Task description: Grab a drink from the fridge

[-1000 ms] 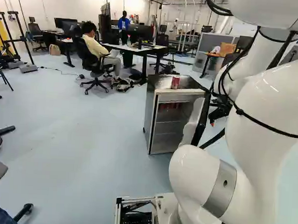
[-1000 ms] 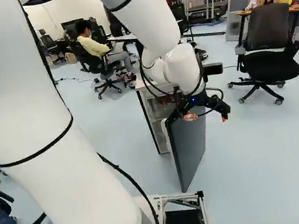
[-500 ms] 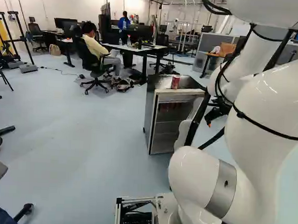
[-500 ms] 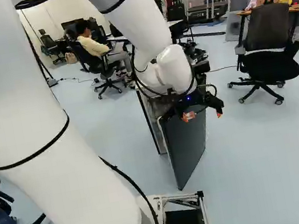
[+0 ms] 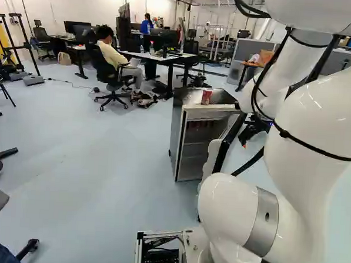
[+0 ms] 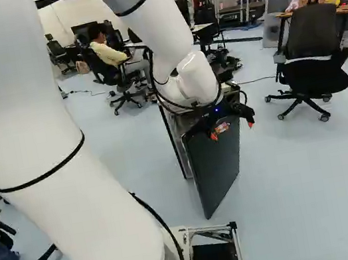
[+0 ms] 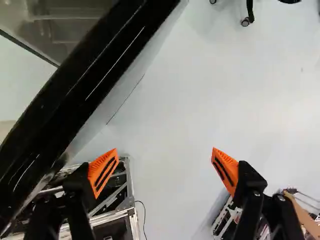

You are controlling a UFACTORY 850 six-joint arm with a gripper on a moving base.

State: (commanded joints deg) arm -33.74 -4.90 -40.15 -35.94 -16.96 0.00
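Note:
The small fridge (image 5: 175,134) stands ahead with its door (image 6: 218,169) open toward the base. Through the front opening, red cans (image 5: 199,125) show on an upper shelf; another red can (image 5: 206,96) stands on top. In the right base view my gripper (image 6: 232,130) hangs by the upper part of the door, on its outer side. The wrist view shows the gripper (image 7: 165,167) open, nothing between its orange pads (image 7: 103,172). The door's black edge (image 7: 75,85) runs slantwise close to one finger; whether they touch, I cannot tell.
An office chair (image 6: 315,68) stands to the right of the fridge. Behind the fridge is a long table (image 5: 161,58) with a seated person beside it. The base's metal frame (image 7: 107,217) shows beyond one finger, under the door's edge.
The fridge door has swung slightly toward closed, its free edge shifting left in both base views. My arm and gripper have moved left with it. The base has not moved.

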